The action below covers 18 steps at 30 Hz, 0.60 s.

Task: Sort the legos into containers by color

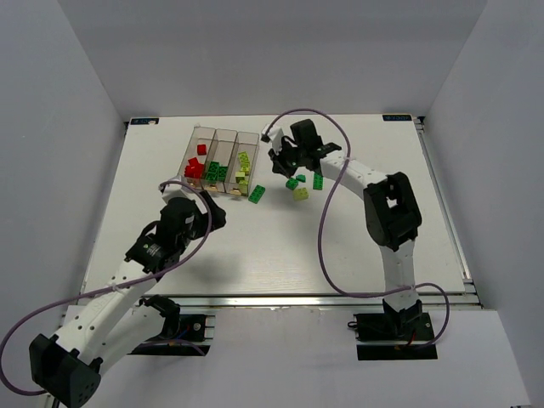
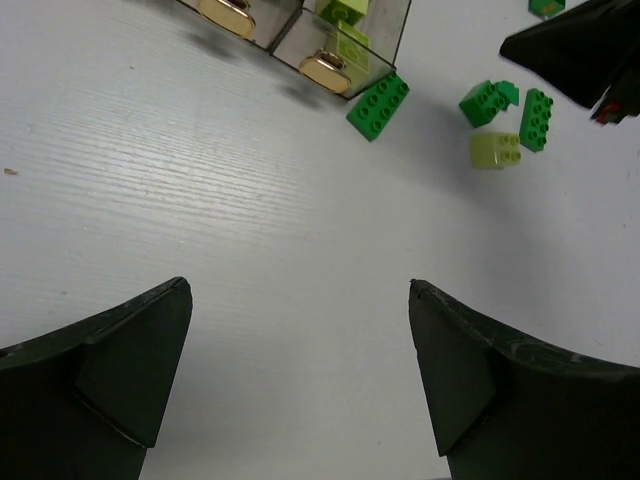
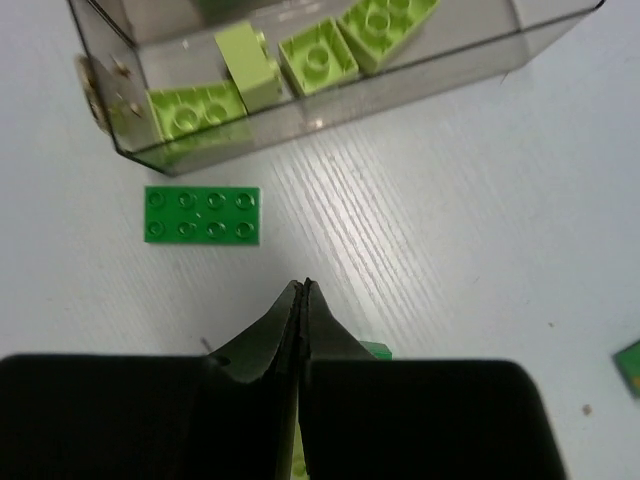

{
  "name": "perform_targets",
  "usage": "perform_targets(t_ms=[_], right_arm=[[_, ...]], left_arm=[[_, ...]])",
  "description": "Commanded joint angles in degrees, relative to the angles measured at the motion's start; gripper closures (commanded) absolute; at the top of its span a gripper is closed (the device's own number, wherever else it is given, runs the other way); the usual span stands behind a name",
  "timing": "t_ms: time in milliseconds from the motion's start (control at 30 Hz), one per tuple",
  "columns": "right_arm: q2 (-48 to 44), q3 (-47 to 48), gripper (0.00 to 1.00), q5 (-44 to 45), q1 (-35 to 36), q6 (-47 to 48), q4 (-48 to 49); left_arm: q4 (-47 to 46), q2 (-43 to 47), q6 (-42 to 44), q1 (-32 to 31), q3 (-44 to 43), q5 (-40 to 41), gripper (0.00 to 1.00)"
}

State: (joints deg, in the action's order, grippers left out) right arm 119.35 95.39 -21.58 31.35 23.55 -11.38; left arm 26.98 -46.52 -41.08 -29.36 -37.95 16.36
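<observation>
White worktop [image 1: 255,255] bears three joined bins [image 1: 215,134] of sorted legos [image 1: 194,168], with green bricks [image 2: 378,103] loose beside them; left gripper [image 2: 300,290] gapes wide, right gripper [image 3: 303,290] is pinched together nearby.

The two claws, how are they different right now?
The left claw is wide open; the right claw is squeezed shut, with nothing seen between its fingers. The left claw hangs over a bare patch of table, while the right claw is near a dark green brick and the bin holding pale green bricks. Both claws are black, and neither holds a brick.
</observation>
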Motion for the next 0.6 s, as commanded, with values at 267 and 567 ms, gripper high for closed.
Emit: perform_targets(t_ms=[267, 567], right_arm=[[8.5, 8.2, 1.00, 2.7, 3.2, 4.9, -3.1], [12.0, 9.5, 1.00, 5.7, 5.0, 4.2, -1.1]], left_arm=[[1.6, 5.8, -3.6, 0.1, 2.0, 2.4, 0.02], [5.9, 8.6, -4.6, 0.1, 1.0, 3.6, 0.02]])
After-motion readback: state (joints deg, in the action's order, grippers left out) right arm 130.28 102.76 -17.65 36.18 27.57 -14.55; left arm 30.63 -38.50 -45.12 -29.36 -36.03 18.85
